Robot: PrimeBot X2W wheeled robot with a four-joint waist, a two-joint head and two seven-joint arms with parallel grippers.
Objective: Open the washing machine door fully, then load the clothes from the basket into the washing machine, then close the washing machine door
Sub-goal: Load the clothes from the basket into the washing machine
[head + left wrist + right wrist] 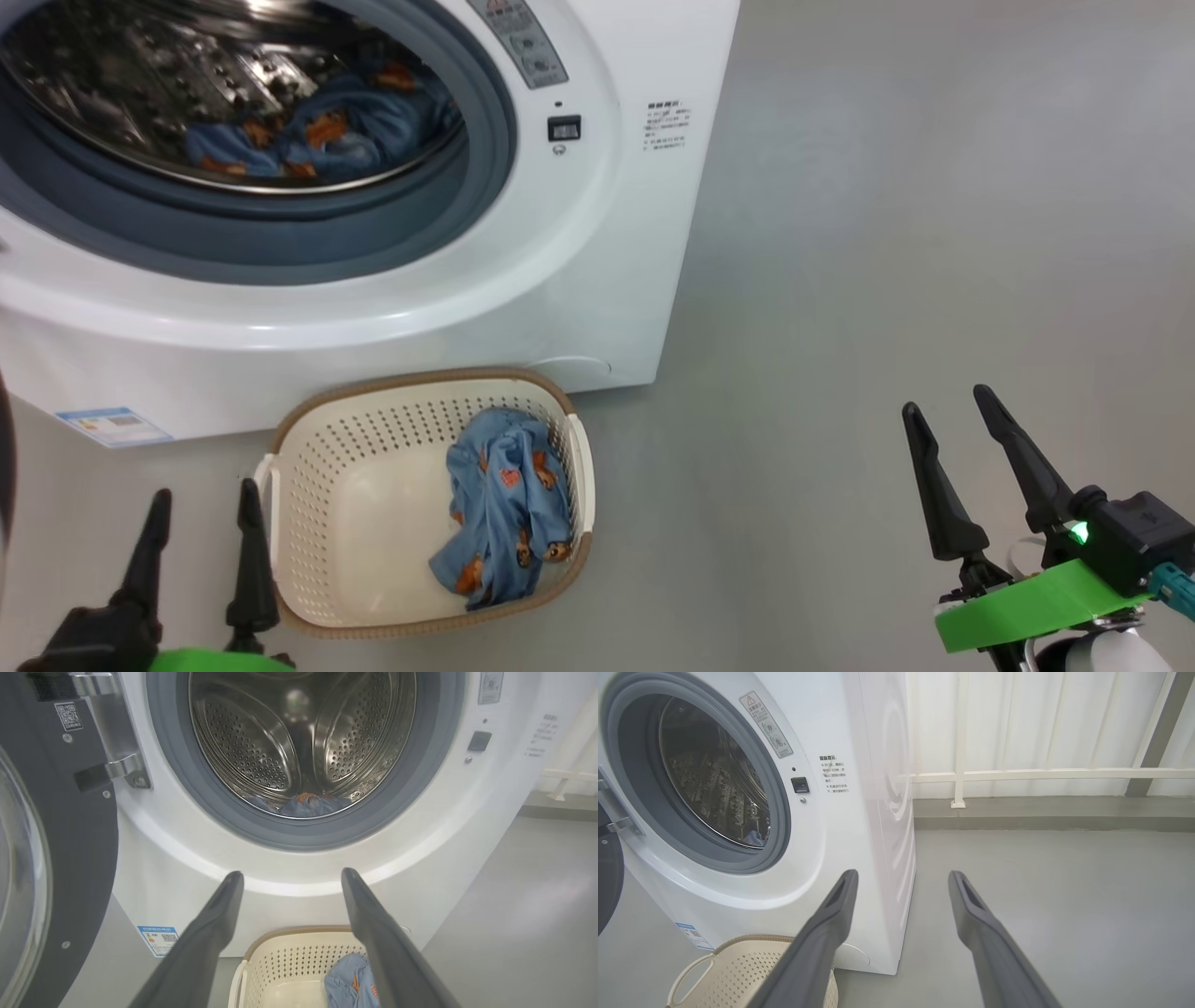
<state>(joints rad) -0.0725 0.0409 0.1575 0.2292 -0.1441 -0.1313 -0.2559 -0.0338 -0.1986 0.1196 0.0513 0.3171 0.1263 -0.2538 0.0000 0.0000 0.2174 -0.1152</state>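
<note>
The left gripper [205, 487] hovers low just left of the cream-white perforated plastic basket [420, 378], dark fingers [250, 560] spread and empty. The right gripper [946, 399] hangs well to its right, likewise spread. One light-blue bear-printed garment [504, 504] lies in the basket. A second garment [317, 140] lies in the white front-loading washing machine [579, 280], whose glossy black round door [88, 858] stands open. Its small blue label [112, 427] and the door's QR sticker [68, 716] are unreadable.
</note>
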